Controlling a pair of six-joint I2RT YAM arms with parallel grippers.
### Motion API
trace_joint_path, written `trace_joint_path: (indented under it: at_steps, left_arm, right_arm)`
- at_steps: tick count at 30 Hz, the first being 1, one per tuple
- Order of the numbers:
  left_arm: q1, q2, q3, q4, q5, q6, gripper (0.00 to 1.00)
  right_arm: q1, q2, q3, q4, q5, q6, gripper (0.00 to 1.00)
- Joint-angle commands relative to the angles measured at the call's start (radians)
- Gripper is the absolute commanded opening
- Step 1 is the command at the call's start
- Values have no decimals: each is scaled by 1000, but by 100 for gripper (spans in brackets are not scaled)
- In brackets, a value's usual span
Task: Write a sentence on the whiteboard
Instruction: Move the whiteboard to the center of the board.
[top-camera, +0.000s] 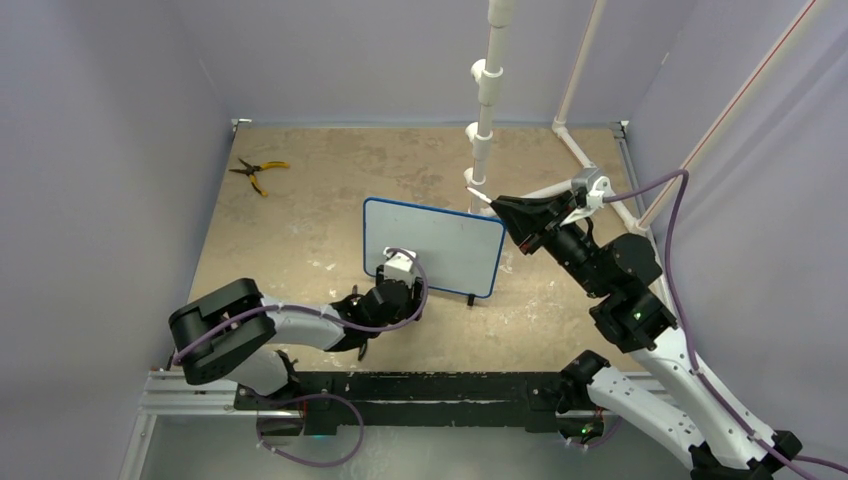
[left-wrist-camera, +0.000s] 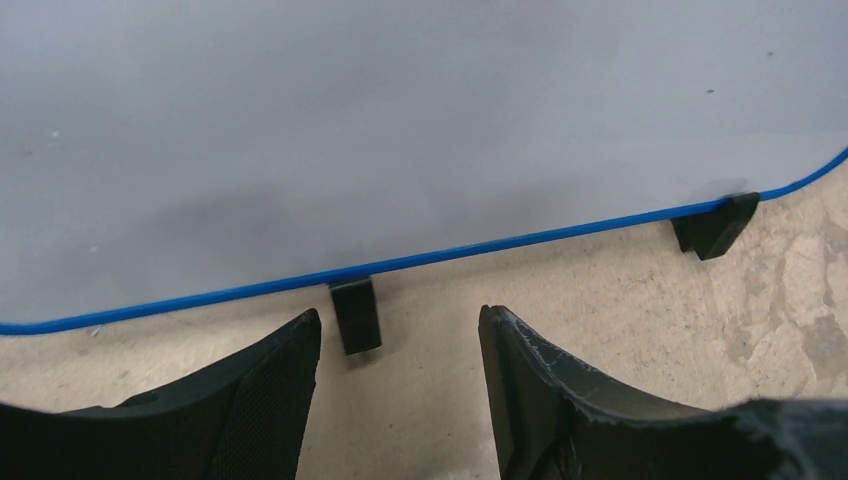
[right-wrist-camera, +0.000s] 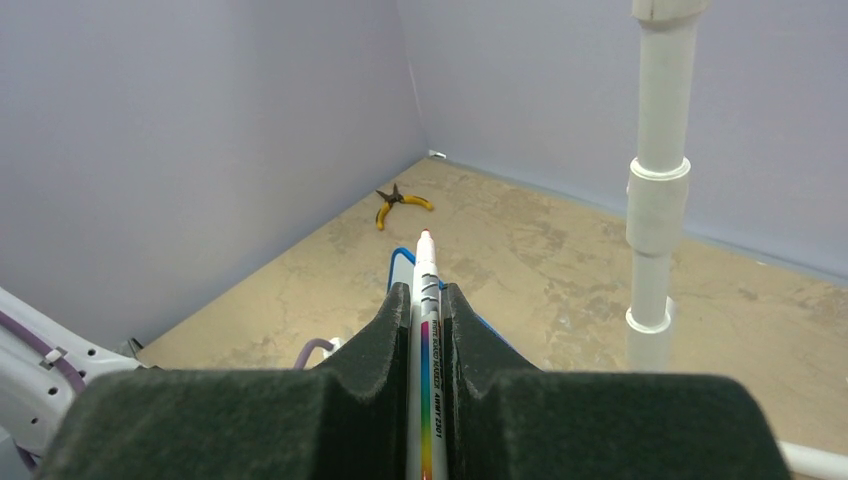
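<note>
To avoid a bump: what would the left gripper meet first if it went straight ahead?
Probably the whiteboard: its black foot and blue lower edge lie straight ahead of the open left gripper, the foot lined up between the fingers. Depth is unclear.

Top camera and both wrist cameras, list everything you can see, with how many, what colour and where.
whiteboard: one, white with a blue frame and black feet, mid-table; no writing visible
marker: one, white with a rainbow stripe and a red tip, in the right gripper
pliers: one pair, yellow handles, far left corner of the table
pipe post: one, white, upright behind the whiteboard
table: one, tan and mottled
left gripper: black, open, at the whiteboard's lower edge by a foot
right gripper: black, shut on the marker, at the whiteboard's far right corner
</note>
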Motion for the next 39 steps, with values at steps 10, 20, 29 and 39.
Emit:
trace_joint_path:
  at_steps: [10, 20, 29, 39]
  left_arm:
    - [-1, 141, 70, 230, 197, 139, 57]
    - [-46, 224, 162, 224, 217, 96, 56]
    - [-106, 318, 283, 175, 172, 31, 56]
    - [-147, 287, 298, 120, 165, -10, 57]
  right_arm:
    - [1, -11, 6, 24, 25, 1, 0]
    - [1, -34, -4, 19, 50, 0, 0]
    - [1, -56, -11, 5, 67, 1, 0]
    - [2, -87, -17, -17, 84, 2, 0]
